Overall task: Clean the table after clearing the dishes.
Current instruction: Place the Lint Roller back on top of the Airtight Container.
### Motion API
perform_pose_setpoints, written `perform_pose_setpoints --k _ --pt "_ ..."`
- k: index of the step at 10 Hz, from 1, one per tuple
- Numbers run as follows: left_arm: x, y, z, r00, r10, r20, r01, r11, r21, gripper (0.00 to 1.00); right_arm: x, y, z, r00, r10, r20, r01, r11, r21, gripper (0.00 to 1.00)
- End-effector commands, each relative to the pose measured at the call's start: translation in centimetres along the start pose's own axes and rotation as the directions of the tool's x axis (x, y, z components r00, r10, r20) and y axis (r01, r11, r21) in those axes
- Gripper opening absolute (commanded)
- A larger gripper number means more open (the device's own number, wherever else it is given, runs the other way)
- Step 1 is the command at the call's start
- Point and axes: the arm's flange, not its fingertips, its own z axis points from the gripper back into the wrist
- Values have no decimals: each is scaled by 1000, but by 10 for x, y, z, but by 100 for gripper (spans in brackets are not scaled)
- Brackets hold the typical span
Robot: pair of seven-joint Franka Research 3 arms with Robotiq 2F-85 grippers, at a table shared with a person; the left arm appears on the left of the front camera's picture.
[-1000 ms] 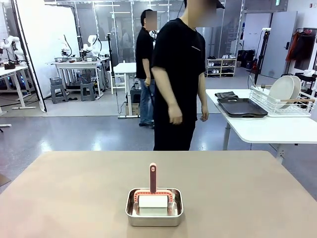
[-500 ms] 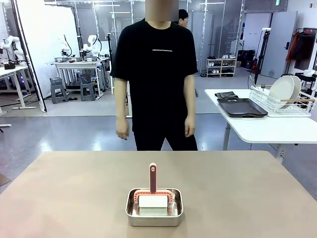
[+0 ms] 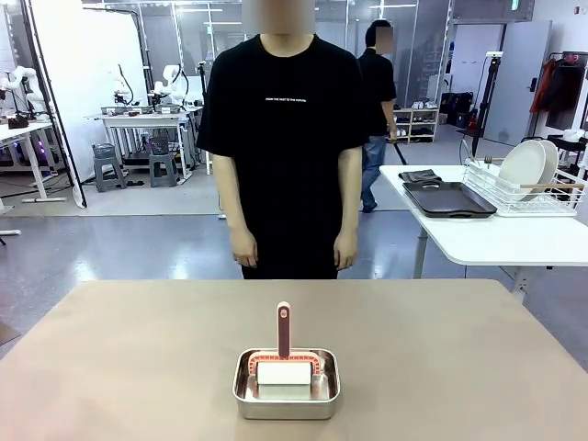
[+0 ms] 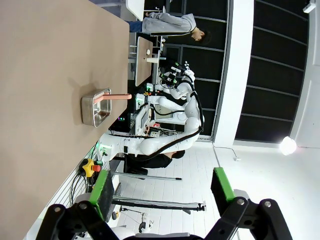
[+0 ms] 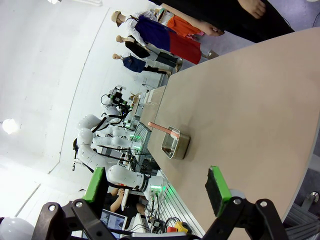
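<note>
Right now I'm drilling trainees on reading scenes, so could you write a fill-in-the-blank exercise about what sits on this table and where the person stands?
1. The small rectangular steel pan sits on the beige-tan ____.
2. The pink-handled roller stands ____ the pan.
3. The person in the black T-shirt stands at the table's ____ side, arms hanging down.
4. The jaws of the left end effector and the right end effector are both ____.

Missing words: table; inside; far; open
</note>
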Motion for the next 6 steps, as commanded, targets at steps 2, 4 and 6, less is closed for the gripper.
perform_pose_setpoints --k 2,4,6 --pt "-6 1 -2 1000 -21 5 21 1000 -1 100 -4 3 -2 1000 10 -2 -10 1000 -10 100" --pt "-6 1 -2 1000 -21 5 21 1000 -1 100 -4 3 -2 1000 10 -2 -10 1000 -10 100" --pt "-6 1 -2 1000 -21 5 21 1000 -1 100 -4 3 -2 1000 10 -2 -10 1000 -10 100"
